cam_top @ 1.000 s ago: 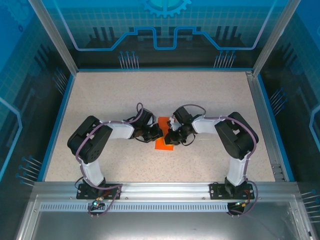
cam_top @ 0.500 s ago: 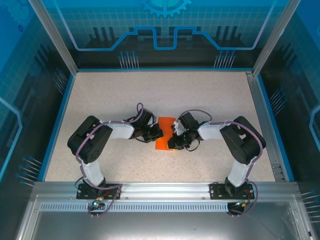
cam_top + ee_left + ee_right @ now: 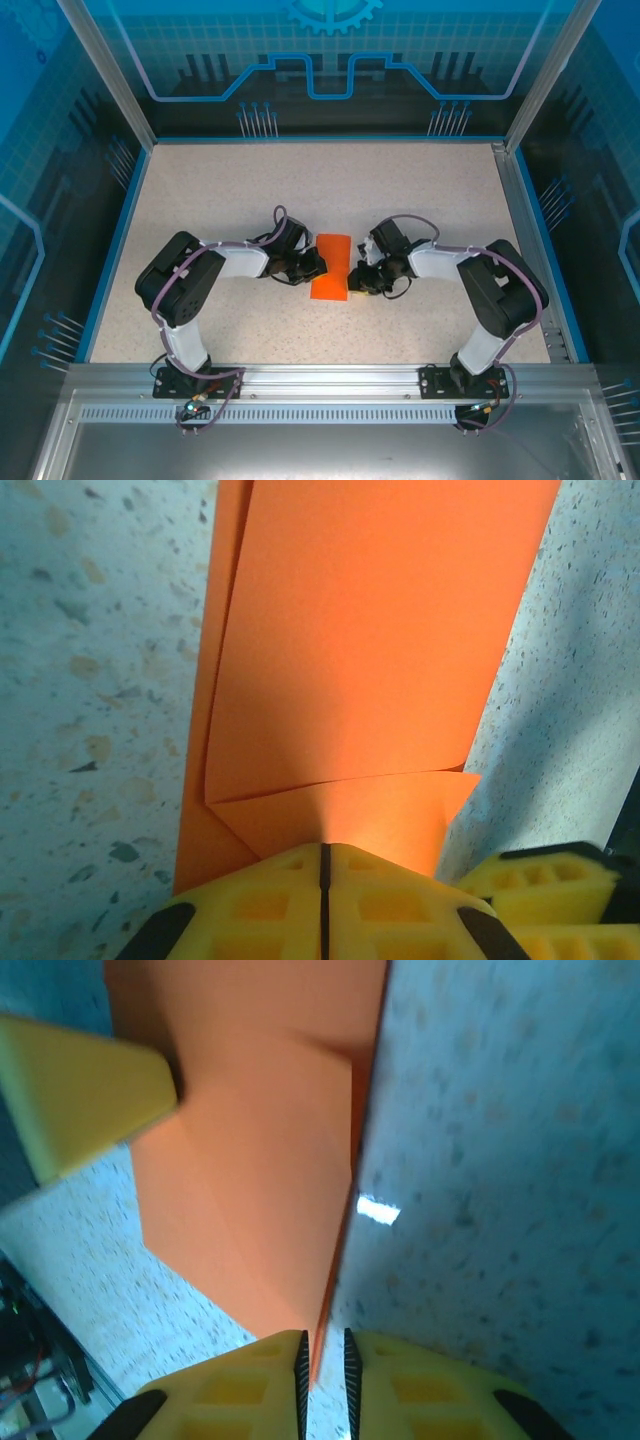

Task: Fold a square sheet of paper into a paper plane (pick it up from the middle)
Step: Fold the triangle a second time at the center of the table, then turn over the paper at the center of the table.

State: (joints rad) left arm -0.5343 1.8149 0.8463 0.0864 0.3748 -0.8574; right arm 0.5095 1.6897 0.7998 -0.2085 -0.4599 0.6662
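**A:** At the tips of the left gripper [image 3: 323, 852], how do the fingers stand?

**B:** They are pressed together, and only a thin dark line shows between the two yellow pads. The orange paper [image 3: 350, 650] runs under them, and they press down on top of it.

**A:** And the right gripper [image 3: 323, 1345]?

**B:** There the pads are a little apart, with a narrow slit between them. One edge of the paper goes into this slit. I cannot tell whether the pads touch it.

**A:** What form does the paper have?

**B:** It is folded in layers. In the left wrist view, one big flap lies on top and a crease runs across just before the fingers. From above it is a narrow, slightly slanted strip.

**A:** Where is it?

**B:** It is low on the speckled table [image 3: 250, 190], near the middle and a little toward the near edge. It lies between the two grippers, the left one at its left side and the right one at its right side. Both arms bend inward from their bases toward it.
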